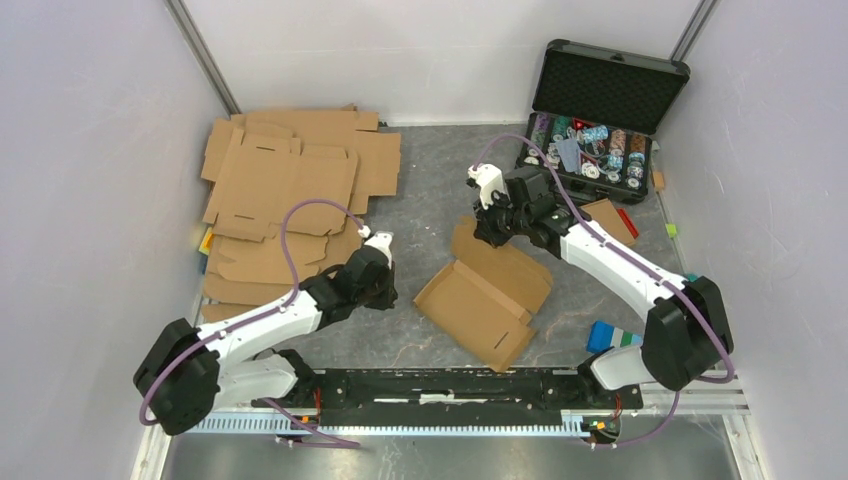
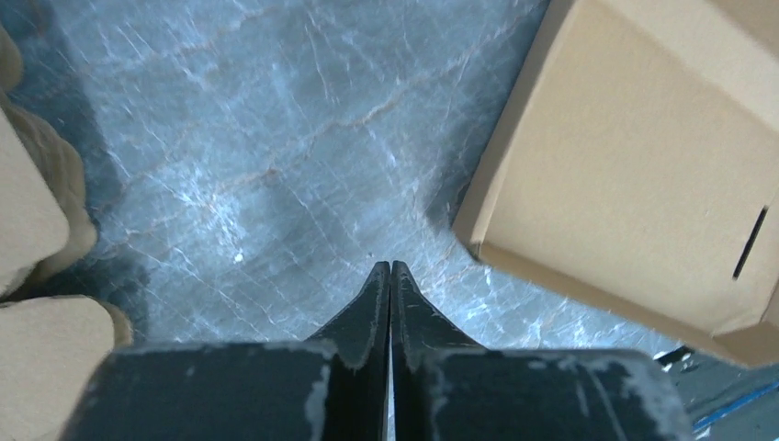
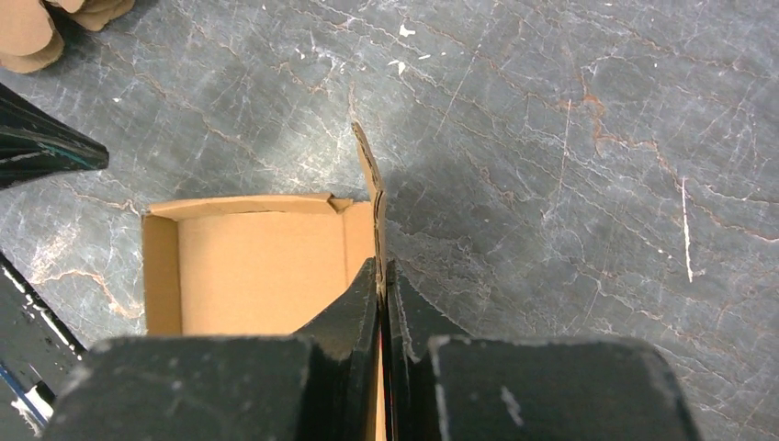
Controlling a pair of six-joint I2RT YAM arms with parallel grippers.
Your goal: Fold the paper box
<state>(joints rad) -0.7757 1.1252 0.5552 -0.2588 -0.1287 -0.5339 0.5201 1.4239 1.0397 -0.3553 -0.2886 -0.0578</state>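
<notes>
The paper box (image 1: 478, 305) lies on the table (image 2: 276, 138) between the two arms, partly formed: a shallow tray of plain brown corrugated cardboard with low raised walls.

Right gripper (image 3: 382, 274): jaws closed on the thin edge of an upright flap (image 3: 367, 170). The tray interior (image 3: 257, 271) sits directly left of its fingers. Open grey marbled surface extends ahead and to the right.

Left gripper (image 2: 390, 268): jaws pressed together, holding nothing. The nearest box corner (image 2: 634, 184) sits ahead and to its right, separated by a strip of bare table. A narrow die-cut slot (image 2: 751, 243) shows in that panel.

Flat cardboard blanks (image 1: 285, 180) are stacked ahead and left of the left gripper. A black case (image 1: 600, 110) of chips stands open beyond the right gripper.
</notes>
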